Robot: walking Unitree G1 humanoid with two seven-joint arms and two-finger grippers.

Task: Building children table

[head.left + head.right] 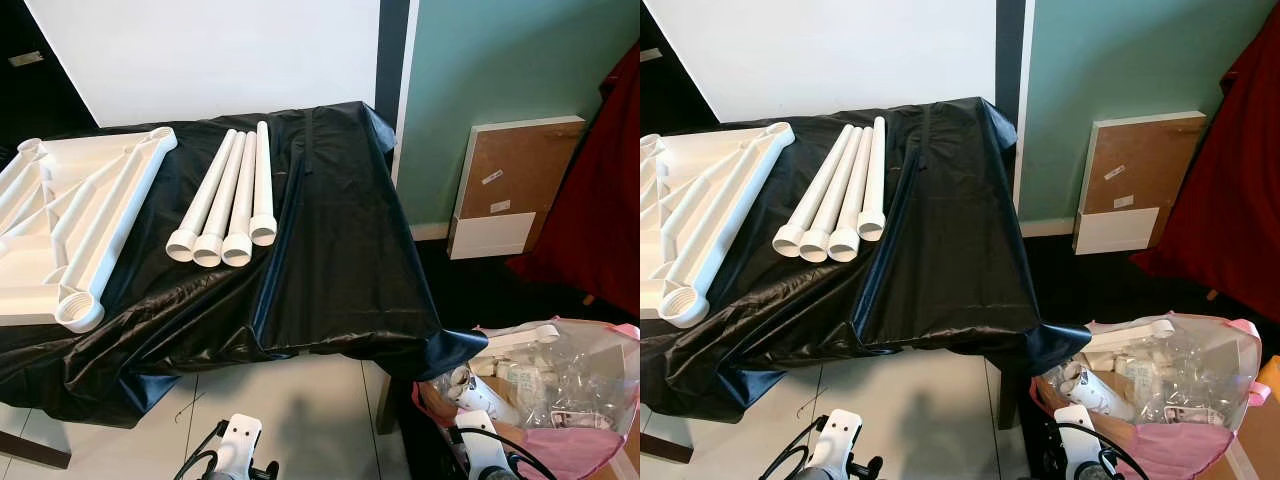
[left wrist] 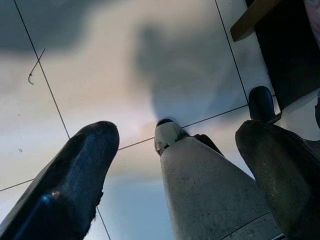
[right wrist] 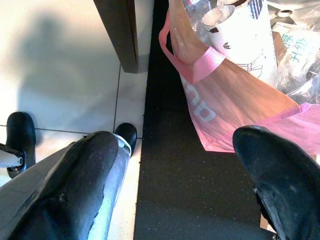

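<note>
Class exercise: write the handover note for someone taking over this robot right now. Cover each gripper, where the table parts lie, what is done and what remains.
Left gripper: open, hanging low over the floor tiles, holding nothing.
Right gripper: open, low beside the pink bag, holding nothing.
Parts: white tabletop lies underside up on the black-covered table; four white legs lie side by side next to it.
Done: parts laid out.
Left: no leg is fitted to the tabletop's sockets yet.

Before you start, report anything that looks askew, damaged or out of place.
Nothing looks damaged. The four white legs lie side by side on the black sheet, and the white tabletop rests upside down at the robot's left. The sheet is wrinkled and hangs unevenly over the front edge. A pink bag stands on the floor.
</note>
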